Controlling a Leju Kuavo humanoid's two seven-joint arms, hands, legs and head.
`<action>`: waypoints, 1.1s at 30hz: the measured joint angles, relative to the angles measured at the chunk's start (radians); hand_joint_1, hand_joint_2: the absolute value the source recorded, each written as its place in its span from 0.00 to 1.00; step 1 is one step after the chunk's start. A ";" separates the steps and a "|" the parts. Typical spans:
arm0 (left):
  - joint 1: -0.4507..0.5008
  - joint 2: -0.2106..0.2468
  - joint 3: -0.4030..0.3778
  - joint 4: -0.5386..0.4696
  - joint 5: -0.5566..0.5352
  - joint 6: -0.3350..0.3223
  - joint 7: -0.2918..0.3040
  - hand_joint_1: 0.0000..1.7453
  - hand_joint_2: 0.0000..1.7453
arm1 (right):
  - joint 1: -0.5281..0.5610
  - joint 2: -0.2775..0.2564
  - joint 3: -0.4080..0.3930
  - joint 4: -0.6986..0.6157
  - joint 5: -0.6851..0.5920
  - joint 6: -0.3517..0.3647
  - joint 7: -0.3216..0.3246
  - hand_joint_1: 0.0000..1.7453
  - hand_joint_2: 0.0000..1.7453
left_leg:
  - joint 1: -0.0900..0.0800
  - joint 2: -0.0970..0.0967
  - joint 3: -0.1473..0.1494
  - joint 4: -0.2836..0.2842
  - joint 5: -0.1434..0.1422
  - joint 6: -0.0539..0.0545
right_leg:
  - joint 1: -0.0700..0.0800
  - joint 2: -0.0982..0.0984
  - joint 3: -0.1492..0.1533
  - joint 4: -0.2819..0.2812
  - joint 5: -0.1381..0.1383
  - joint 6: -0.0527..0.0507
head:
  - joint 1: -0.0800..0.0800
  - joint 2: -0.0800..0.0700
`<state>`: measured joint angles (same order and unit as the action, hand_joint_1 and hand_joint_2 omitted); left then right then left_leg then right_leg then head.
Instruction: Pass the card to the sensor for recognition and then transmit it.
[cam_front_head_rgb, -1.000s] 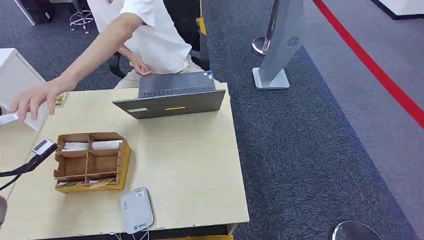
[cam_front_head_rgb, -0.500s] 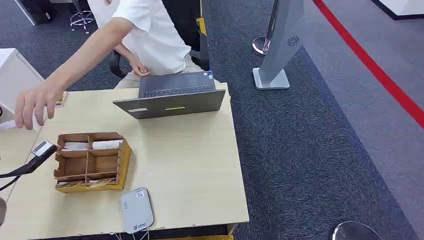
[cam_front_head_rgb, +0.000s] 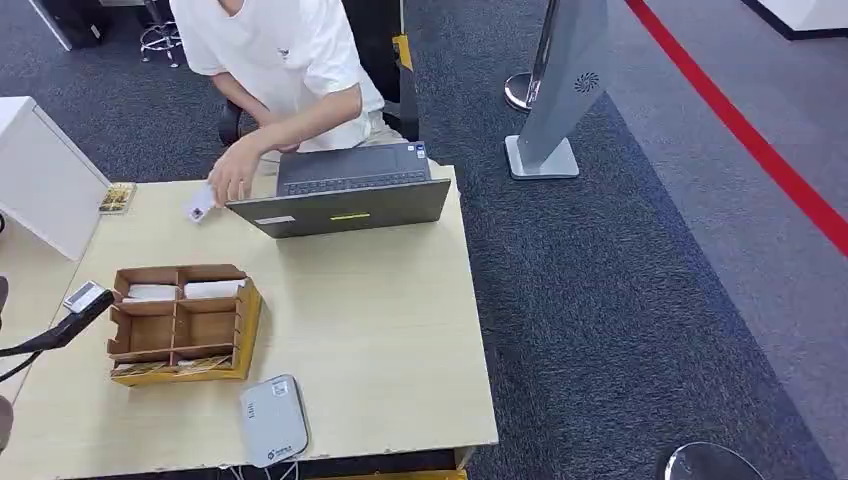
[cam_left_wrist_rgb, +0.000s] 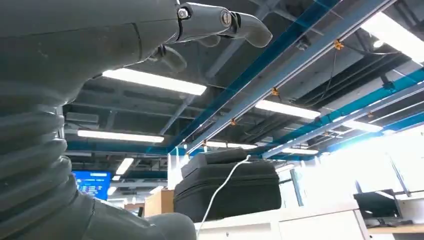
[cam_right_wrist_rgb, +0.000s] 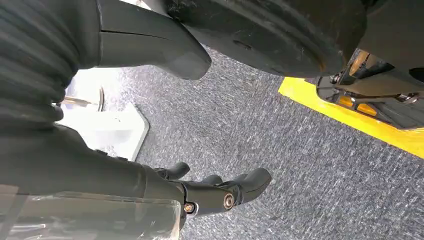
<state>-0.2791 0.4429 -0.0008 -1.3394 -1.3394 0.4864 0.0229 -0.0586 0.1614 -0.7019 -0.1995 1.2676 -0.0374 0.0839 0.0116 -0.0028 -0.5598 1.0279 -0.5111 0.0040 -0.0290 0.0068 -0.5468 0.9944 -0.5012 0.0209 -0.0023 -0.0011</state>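
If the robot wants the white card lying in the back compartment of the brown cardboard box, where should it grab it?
Come straight down from above: the brown cardboard divider box is open on top, and walls block the sides. The white card lies flat, so pinching its long edges with the fingers looks best.

The person's hand (cam_front_head_rgb: 232, 178) covers part of another card (cam_front_head_rgb: 199, 207), whose face is too small to read. The reader (cam_front_head_rgb: 272, 420) at the near edge has unreadable markings. The left hand (cam_left_wrist_rgb: 150, 30) is cut off by the picture's edge.
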 joint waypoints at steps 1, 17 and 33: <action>0.003 0.000 0.000 0.000 0.003 0.002 0.000 0.00 1.00 | 0.000 0.000 0.000 0.000 0.000 -0.001 0.000 0.00 1.00 | 0.000 0.000 0.000 0.000 0.000 0.000 | 0.000 0.000 0.000 0.000 0.000 0.000 | 0.000 0.000; 0.464 -0.146 -0.182 -0.418 -0.100 0.044 0.059 0.00 1.00 | 0.010 0.000 -0.038 0.000 -0.054 -0.036 0.009 0.00 1.00 | -0.001 0.004 0.001 0.000 -0.006 0.003 | -0.001 0.005 0.000 -0.003 -0.002 0.001 | 0.000 0.000; 0.555 -0.137 -0.364 -0.513 -0.039 -0.035 0.190 0.00 1.00 | 0.010 0.000 -0.062 0.001 -0.044 -0.050 0.011 0.00 1.00 | 0.000 0.004 0.002 0.000 -0.006 0.002 | 0.000 0.003 0.002 -0.002 -0.002 0.001 | 0.000 0.000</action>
<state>0.2757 0.3056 -0.3651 -1.8525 -1.3783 0.4518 0.2128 -0.0481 0.1617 -0.7637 -0.1984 1.2241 -0.0870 0.0954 0.0113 0.0007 -0.5577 1.0279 -0.5172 0.0063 -0.0292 0.0098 -0.5451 0.9919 -0.5037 0.0220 -0.0023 -0.0008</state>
